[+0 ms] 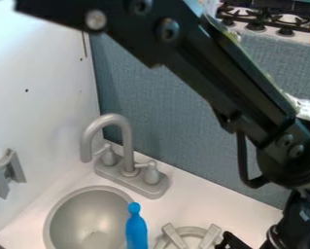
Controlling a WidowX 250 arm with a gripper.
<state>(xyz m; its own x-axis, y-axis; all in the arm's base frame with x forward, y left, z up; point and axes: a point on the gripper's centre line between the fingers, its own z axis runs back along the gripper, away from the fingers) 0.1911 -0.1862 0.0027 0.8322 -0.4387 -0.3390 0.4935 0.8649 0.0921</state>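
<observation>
Low over the right part of the white surface (199,197), a black gripper (234,241), partly cut off; no telling how far open, or whether closed on anything. Just to the left of it, the burner (175,237), a grey ring with two raised bars. Farther left, beyond the burner, a blue bottle (136,230), upright, overlapping the right rim of the round grey sink (66,198); impossible to tell whether inside or beside it. Behind the sink, a grey faucet (125,126) with two handles, near the far edge. Along that edge, a blue-grey panel (163,114); at the left, a white wall (40,102) with a grey bracket (8,172).
</observation>
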